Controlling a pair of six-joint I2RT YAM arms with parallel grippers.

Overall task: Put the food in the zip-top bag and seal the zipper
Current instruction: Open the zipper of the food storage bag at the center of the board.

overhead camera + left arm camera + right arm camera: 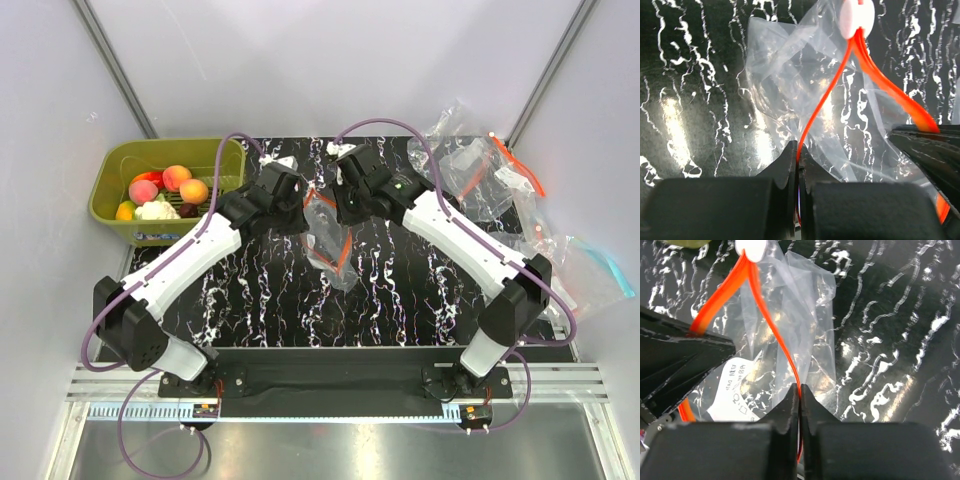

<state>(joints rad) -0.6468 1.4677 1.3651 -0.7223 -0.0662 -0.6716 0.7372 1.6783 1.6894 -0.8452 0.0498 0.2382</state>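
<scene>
1. Nearest us, both arms stretch from their bases toward the middle of the black marbled table (400, 300).
2. Here's the left gripper (799, 154), fingers pressed tight together, pinching one strip of the red-orange zipper (822, 102).
3. And the right gripper (800, 392) is clamped the same way on the opposite strip.
4. Between them sits the zip-top bag (330, 245), mid-table, its mouth parted in a V. The strips meet at the white slider (857, 17) on the far end.
5. Far left, a green basket (110, 195) holds the three peaches (177, 177) and the dark plum (188, 210), beside white cauliflower (157, 211).
6. Far right, spare clear bags (480, 170) lie heaped.
</scene>
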